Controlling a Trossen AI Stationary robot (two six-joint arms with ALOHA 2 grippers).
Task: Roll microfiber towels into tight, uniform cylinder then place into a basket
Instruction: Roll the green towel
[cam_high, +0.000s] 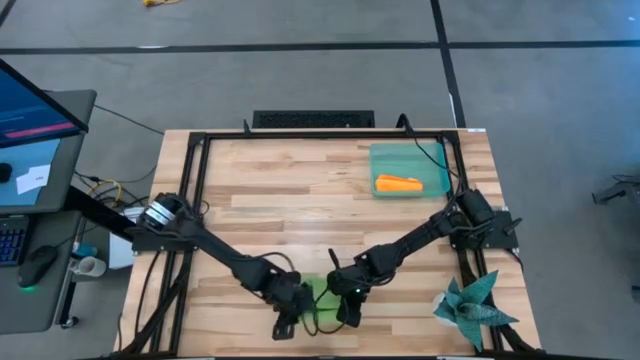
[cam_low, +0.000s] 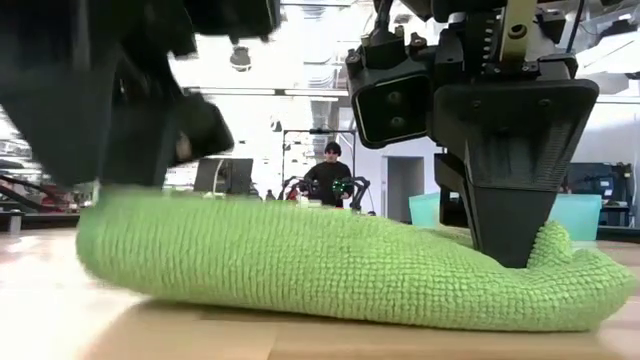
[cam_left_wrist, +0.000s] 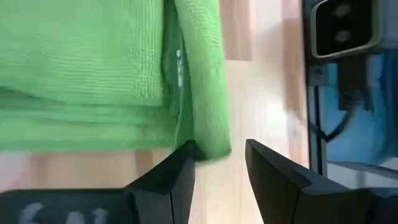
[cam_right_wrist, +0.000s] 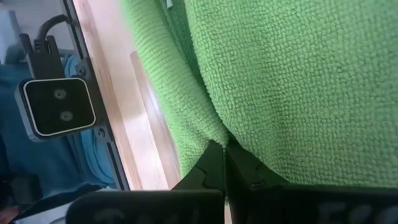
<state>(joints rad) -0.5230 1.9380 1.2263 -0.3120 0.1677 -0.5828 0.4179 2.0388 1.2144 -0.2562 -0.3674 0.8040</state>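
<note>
Your right gripper (cam_right_wrist: 225, 163): fingers pinched shut on a fold of the green towel (cam_low: 340, 262) | your left gripper (cam_left_wrist: 219, 163): fingers parted, towel edge just beside one finger, not gripped | green towel bunched at table's (cam_high: 300, 200) near edge between both grippers | orange towel (cam_high: 398, 184) lies in basket (cam_high: 432, 160), far right corner.

Bright, even overhead light; backlit room glares in the low view, near arm blurred, soft shadows

Overhead camera looks straight down; table-level camera faces the room; both wrist cameras closely share the lime-green microfibre towel (cam_right_wrist: 298, 87).
</note>
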